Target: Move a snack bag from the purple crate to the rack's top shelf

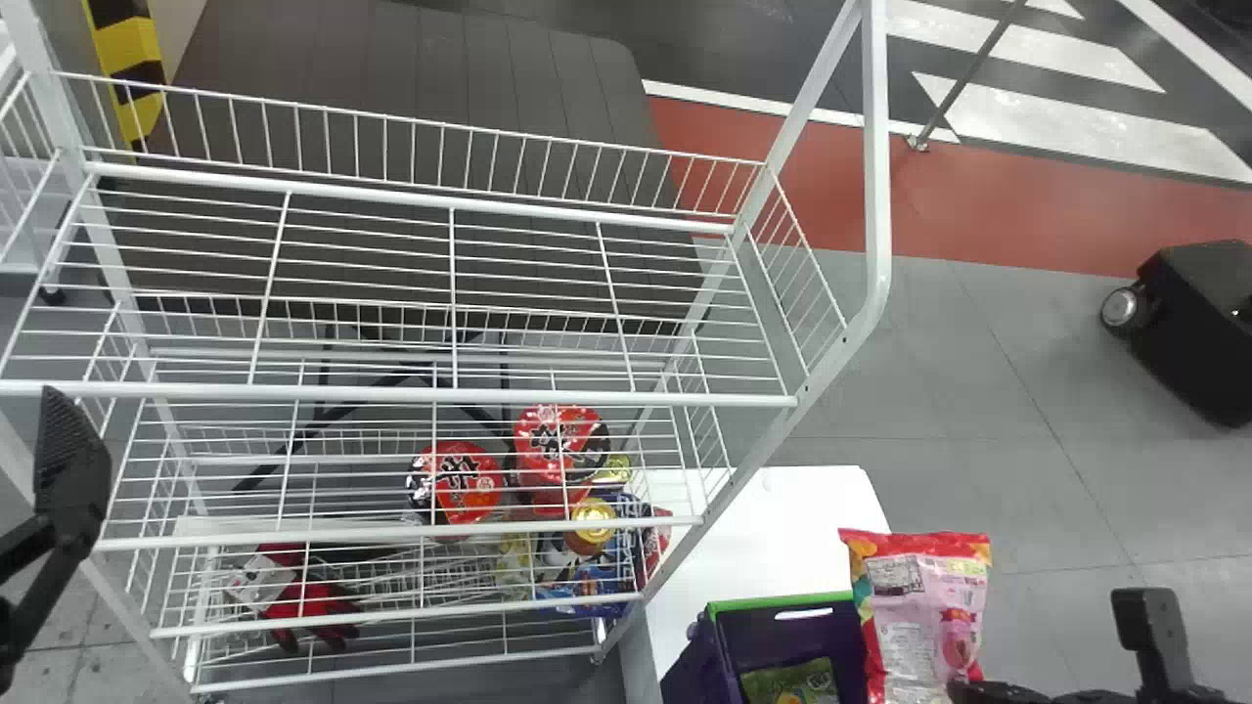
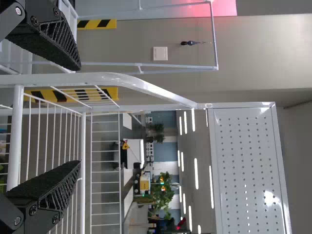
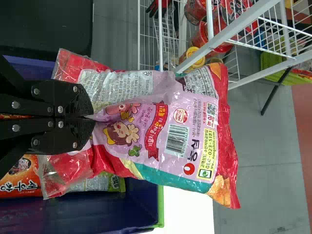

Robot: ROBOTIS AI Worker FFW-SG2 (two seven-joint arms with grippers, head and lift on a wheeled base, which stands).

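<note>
Right wrist view has the right gripper (image 3: 90,118) closed on a fold of the snack bag (image 3: 161,129) by the purple crate (image 3: 160,202), probably for firm lifting. Beside the rack (image 2: 15,136), the left gripper (image 2: 79,116) stands open.

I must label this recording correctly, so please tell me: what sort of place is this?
Probably an indoor test hall arranged partly like a shop: the wire rack holds red packages, while yellow-and-black stripes and white floor markings suggest an industrial space.

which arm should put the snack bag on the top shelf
Right, I'd say: the right gripper holds the snack bag, while the left gripper is open and empty by the rack.
</note>
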